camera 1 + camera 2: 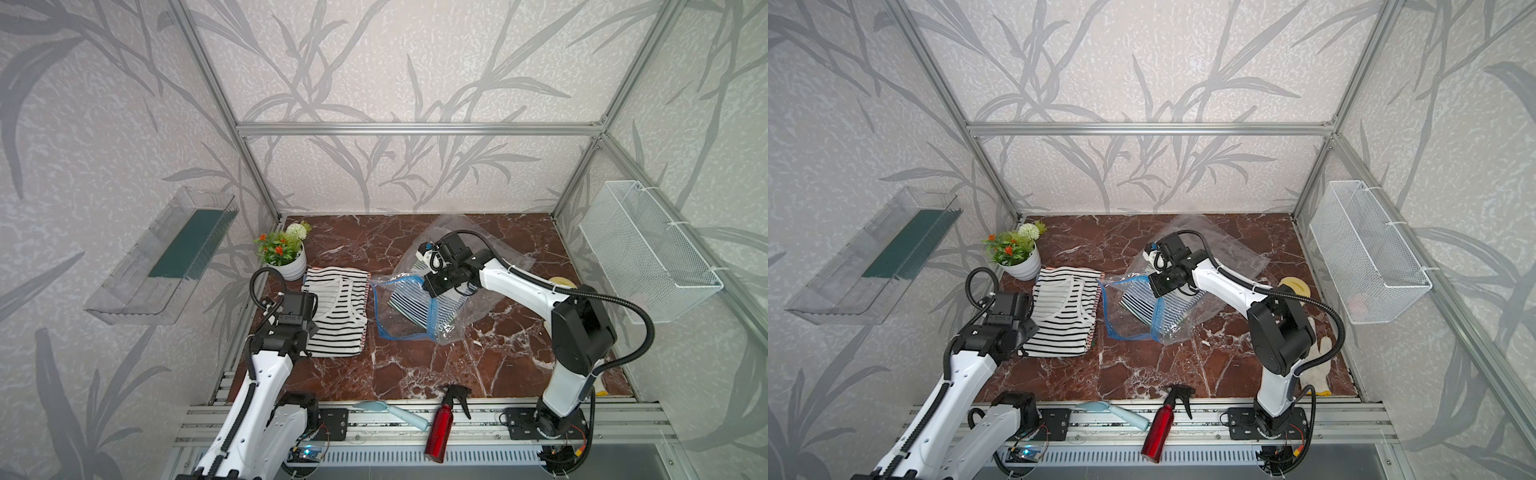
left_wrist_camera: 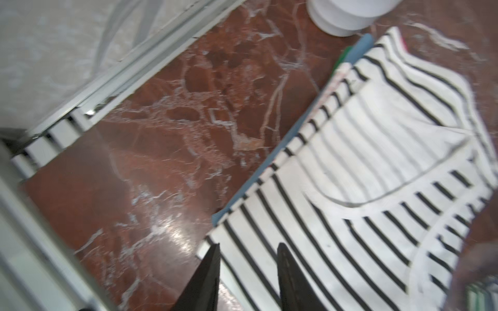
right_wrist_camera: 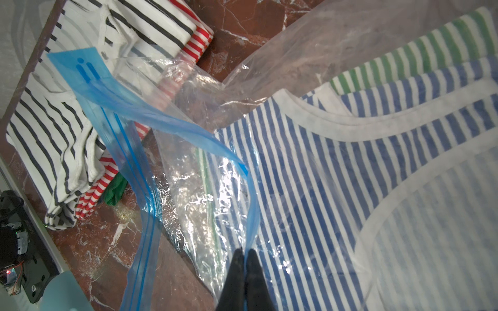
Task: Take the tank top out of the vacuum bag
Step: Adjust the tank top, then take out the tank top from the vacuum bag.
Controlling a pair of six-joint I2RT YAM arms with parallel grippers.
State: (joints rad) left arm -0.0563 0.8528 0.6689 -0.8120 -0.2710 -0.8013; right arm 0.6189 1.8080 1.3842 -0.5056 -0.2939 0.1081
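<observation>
The right hand (image 3: 245, 255) is closed tight on the blue zip edge of the vacuum bag (image 3: 194, 204), which lies in the middle of the worktop (image 1: 415, 370) with its mouth open. A blue-striped tank top (image 3: 310, 188) lies inside the bag, and a green-striped top (image 3: 431, 45) peeks out beside it. The left hand (image 2: 249, 255) is open and holds nothing, over a corner of a black-striped tank top (image 1: 336, 320) that lies on a pile just beside the bag.

Clear vacuum bag (image 1: 401, 326), mouth open, blue-striped tank top (image 3: 310, 175) inside
</observation>
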